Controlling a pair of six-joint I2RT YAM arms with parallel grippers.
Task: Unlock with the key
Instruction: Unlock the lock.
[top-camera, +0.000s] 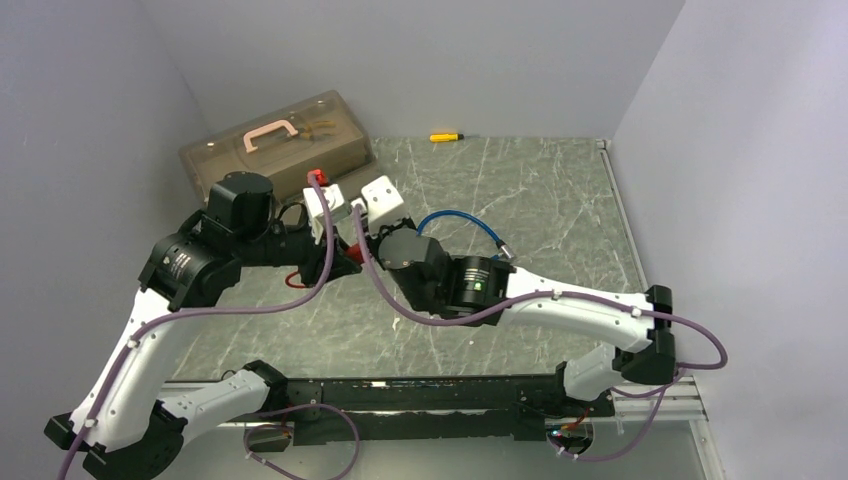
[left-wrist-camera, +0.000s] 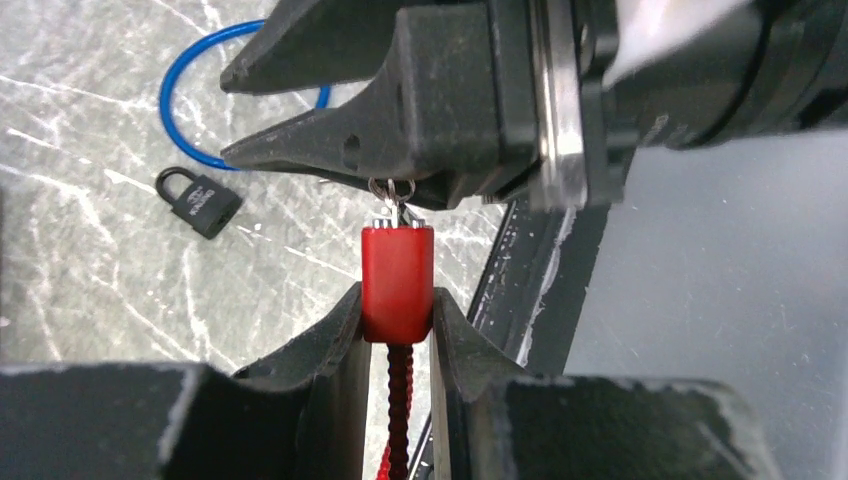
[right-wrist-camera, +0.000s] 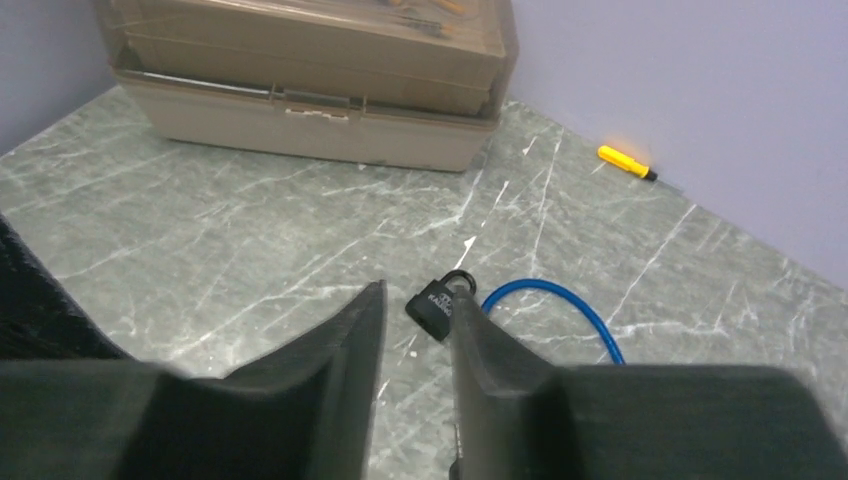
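Padlock (left-wrist-camera: 198, 200) lies shut on the tabletop (right-wrist-camera: 250, 230), just beside a blue cable (right-wrist-camera: 560, 300); no key has entered it, so unlocking is judged not yet begun; left fingers (left-wrist-camera: 340, 340) clamp a red key fob (left-wrist-camera: 397, 283) held aloft; right fingers (left-wrist-camera: 330, 140) stand narrowly parted above its ring, nothing visibly gripped; the key itself cannot be made out; the surface is grey marbled, bounded by pale walls (top-camera: 500, 60), with a tan toolbox (top-camera: 280, 140) and yellow screwdriver (top-camera: 446, 136) at the rear.

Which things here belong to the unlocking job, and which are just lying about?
For the job:
black padlock
red key fob, held in the left gripper

Lying about:
tan toolbox
yellow screwdriver
blue cable
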